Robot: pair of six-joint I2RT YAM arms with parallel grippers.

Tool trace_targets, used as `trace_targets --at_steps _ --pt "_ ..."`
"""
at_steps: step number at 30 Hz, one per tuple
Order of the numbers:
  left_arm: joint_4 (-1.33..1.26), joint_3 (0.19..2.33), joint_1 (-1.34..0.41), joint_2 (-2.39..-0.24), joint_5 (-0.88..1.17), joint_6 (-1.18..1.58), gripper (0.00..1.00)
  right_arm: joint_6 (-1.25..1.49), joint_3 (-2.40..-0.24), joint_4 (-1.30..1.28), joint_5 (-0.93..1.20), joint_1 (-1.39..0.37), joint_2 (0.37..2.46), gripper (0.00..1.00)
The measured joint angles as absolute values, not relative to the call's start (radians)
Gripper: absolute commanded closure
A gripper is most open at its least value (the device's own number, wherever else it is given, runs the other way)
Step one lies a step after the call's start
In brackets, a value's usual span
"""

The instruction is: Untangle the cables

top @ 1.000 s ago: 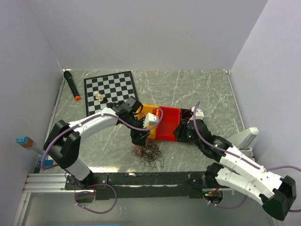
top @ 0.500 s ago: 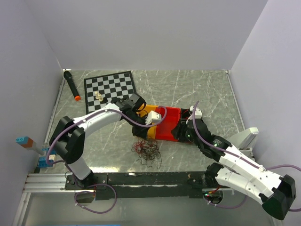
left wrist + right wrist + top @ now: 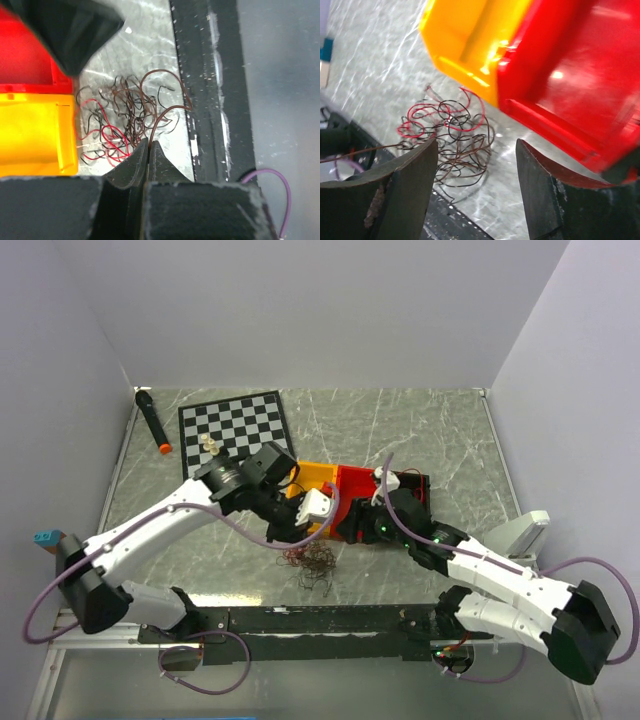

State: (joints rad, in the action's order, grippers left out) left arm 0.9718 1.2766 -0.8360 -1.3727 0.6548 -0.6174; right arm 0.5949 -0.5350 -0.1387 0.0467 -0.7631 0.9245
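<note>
**Left wrist view: one strand pinched, clump ahead at 11 o'clock**

Left wrist camera shows my left hand [image 3: 150, 148] fully closed, its tips nipped on a single dark strand [image 3: 154, 127]. That strand leaves the tips toward 1 o'clock, then arches back over the cables [image 3: 122, 117]. The clump lies on the desk [image 3: 150, 30] at about 11 o'clock from the tips, close but not under them. It sits just beside the yellow bin [image 3: 35, 132].

From the top camera the clump lies at 6 o'clock of the yellow and red bins. My left hand is at its 11 o'clock and my right hand [image 3: 476, 145] at its 1 o'clock, each about as near as the other. Only the left has hold of anything.

The right wrist camera shows the right hand's fingers spread wide and gripping nothing. The clump sits low between them in the picture. I cannot tell how far above it the hand hangs. One brown strand runs out of the clump toward 9 o'clock, which I take to be the pinched one.

The clump is roughly round, with no long axis. I judge the drawn strand's line sets the direction of the pull.

Count:
- One clump of red and black strands, too many and too fine to number.
- One strand gripped.
- Three bins, one yellow, one red and one black.
- Two hands.
</note>
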Motion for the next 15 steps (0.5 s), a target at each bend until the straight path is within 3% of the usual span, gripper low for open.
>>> trace_targets --at_steps 15 --pt "1.053 1.326 -0.855 -1.201 0.566 -0.605 0.99 0.553 -0.546 0.030 0.152 -0.931 0.978 0.23"
